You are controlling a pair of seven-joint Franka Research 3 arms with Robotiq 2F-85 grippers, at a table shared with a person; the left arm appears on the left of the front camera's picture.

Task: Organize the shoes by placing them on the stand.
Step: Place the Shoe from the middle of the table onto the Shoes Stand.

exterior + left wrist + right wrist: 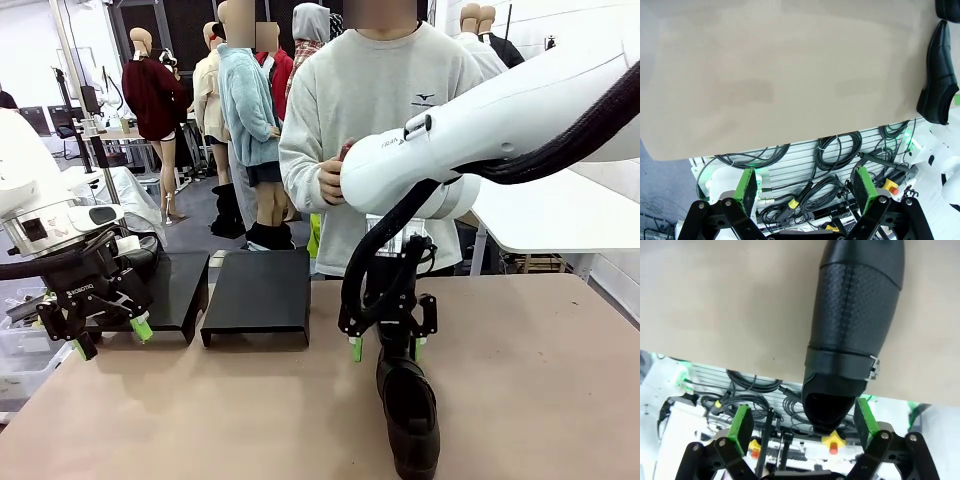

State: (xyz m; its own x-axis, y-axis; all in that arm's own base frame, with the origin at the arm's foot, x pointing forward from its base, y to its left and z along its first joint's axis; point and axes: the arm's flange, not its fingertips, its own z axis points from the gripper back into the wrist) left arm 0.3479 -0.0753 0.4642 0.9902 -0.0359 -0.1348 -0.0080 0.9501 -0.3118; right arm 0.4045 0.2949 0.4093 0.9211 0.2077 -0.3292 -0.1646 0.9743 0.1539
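Currently: right gripper (388, 348) spread wide over the open heel end of a black shoe (408, 412), with no pinch visible.
Green pads (741, 423) are above the shoe. The shoe lies lengthwise on the table (540, 380), near the robot-side edge. Left gripper (113, 338) is also spread, holding nothing, raised at the table's left, just in front of two black stands (258, 295). A person (385, 110) stands behind.

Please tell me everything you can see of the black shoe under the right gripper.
The shoe is black, with a grained leather-look upper, a strap with a small metal buckle and a dark open mouth. It lies on the tan table, sole down. The open right gripper is above it; contact cannot be told.
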